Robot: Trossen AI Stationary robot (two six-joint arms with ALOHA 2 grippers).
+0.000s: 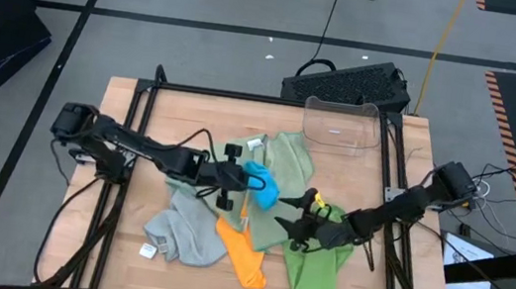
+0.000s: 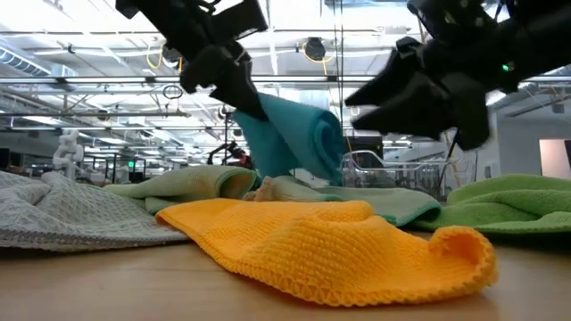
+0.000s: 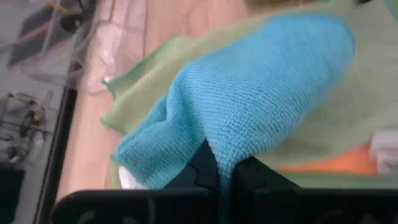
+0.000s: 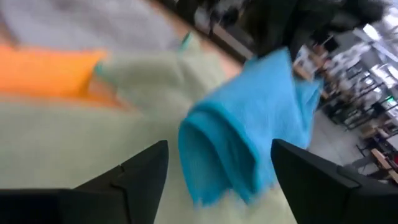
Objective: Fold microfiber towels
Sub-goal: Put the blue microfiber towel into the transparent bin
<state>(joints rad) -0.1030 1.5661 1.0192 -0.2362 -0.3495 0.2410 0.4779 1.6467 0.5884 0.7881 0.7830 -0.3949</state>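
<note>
A bright blue towel (image 1: 262, 184) hangs from my left gripper (image 1: 240, 177) over the pile at the table's middle; it also shows in the low view (image 2: 299, 138). Under it a sage green towel (image 1: 285, 168) lies spread. A grey towel (image 1: 189, 227), an orange towel (image 1: 244, 252) and a lime green towel (image 1: 320, 267) lie flat on the table around it. My right gripper (image 1: 301, 215) is open just to the right of the blue towel, its fingers (image 4: 134, 171) pointing at the towel's hanging end (image 4: 239, 143) without touching it. My left gripper pinches a bunched fold of the blue towel (image 3: 219, 163) between its two shut fingers, coming from the table's left and slanting down. The towel hangs below the fingers, slack and doubled over, its lower end close above the sage green towel.
A clear plastic bin (image 1: 342, 126) stands at the table's far edge, right of centre. A small white tag (image 1: 149, 249) lies by the grey towel near the front left. Bare wood shows at the far left (image 1: 181, 120).
</note>
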